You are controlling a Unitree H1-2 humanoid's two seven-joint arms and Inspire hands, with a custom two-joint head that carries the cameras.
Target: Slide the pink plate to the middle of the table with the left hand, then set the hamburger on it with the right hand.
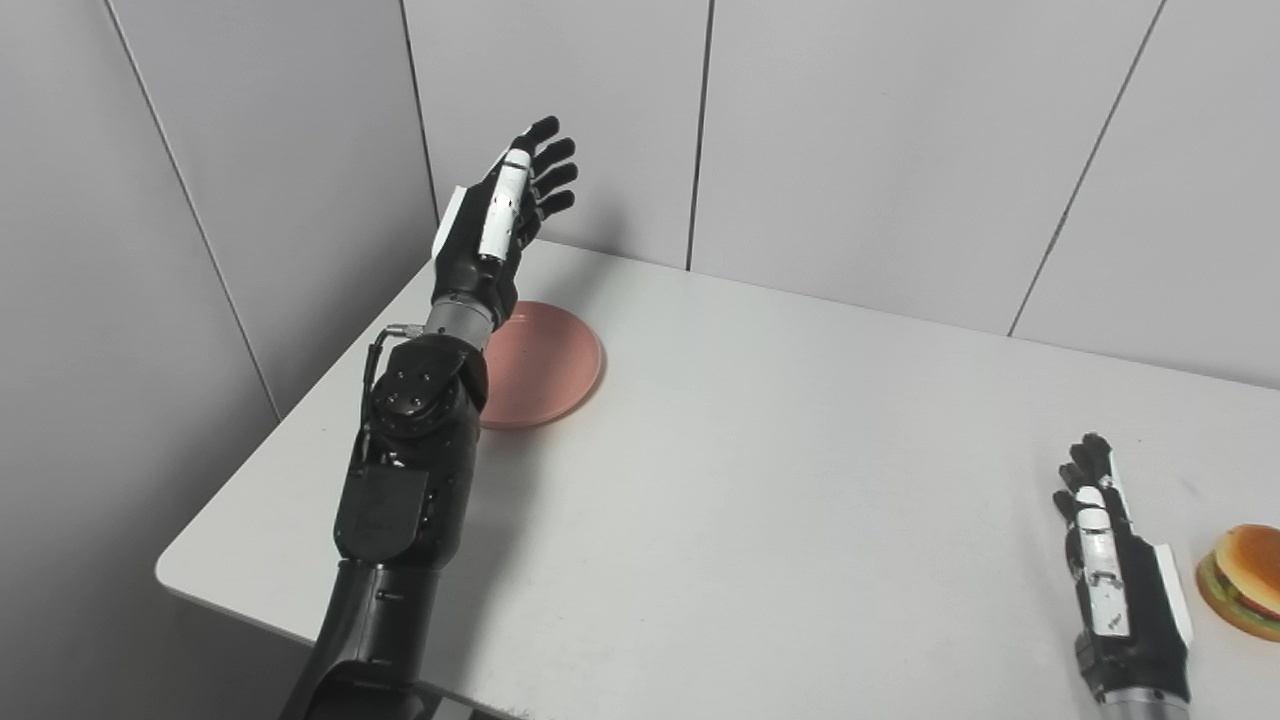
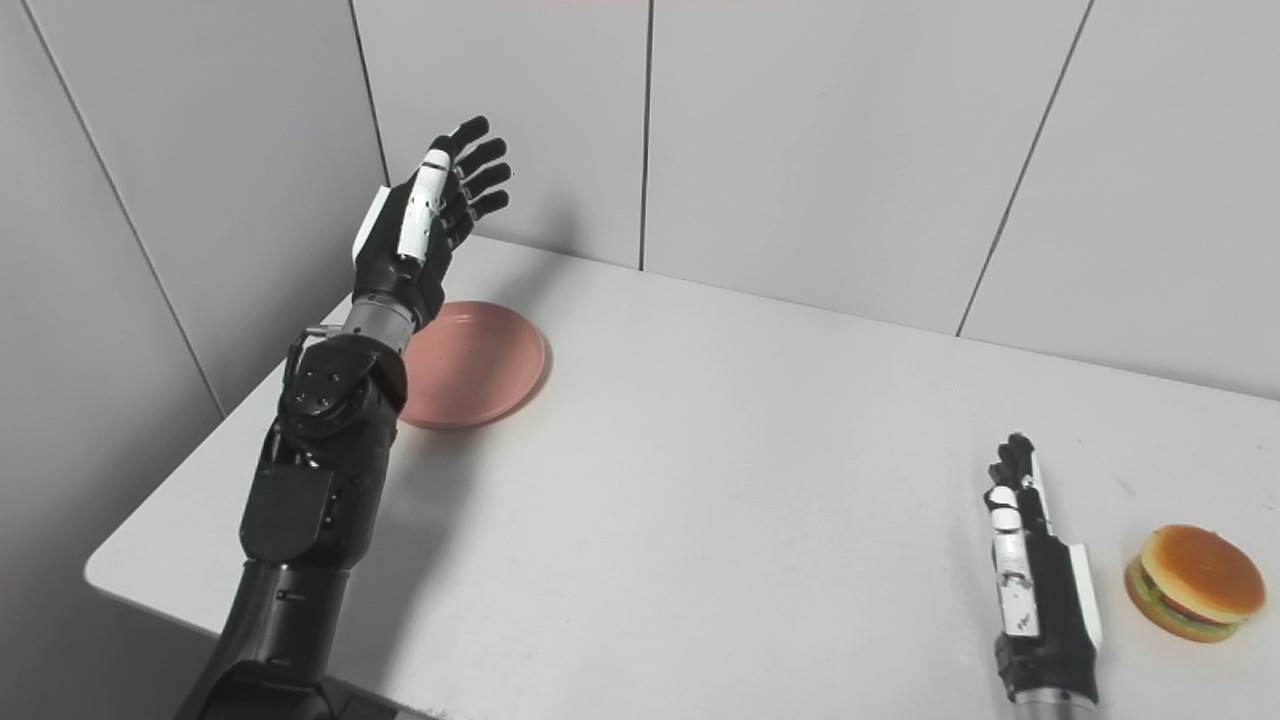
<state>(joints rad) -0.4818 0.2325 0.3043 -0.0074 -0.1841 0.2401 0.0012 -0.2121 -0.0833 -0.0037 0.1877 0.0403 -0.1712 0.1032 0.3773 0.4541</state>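
A pink plate [image 1: 548, 362] lies flat near the table's far left corner, partly hidden behind my left forearm. My left hand [image 1: 510, 205] is raised above and behind the plate, open, fingers spread, holding nothing. The hamburger [image 2: 1195, 582] sits on the right part of the table. Just left of it my right hand [image 2: 1030, 560] rests low over the table, open, fingers extended and apart from the hamburger.
The white table [image 1: 780, 470] stands in a corner of grey panel walls [image 1: 860, 130]. Its left edge and rounded front-left corner [image 1: 175, 575] are close to my left arm.
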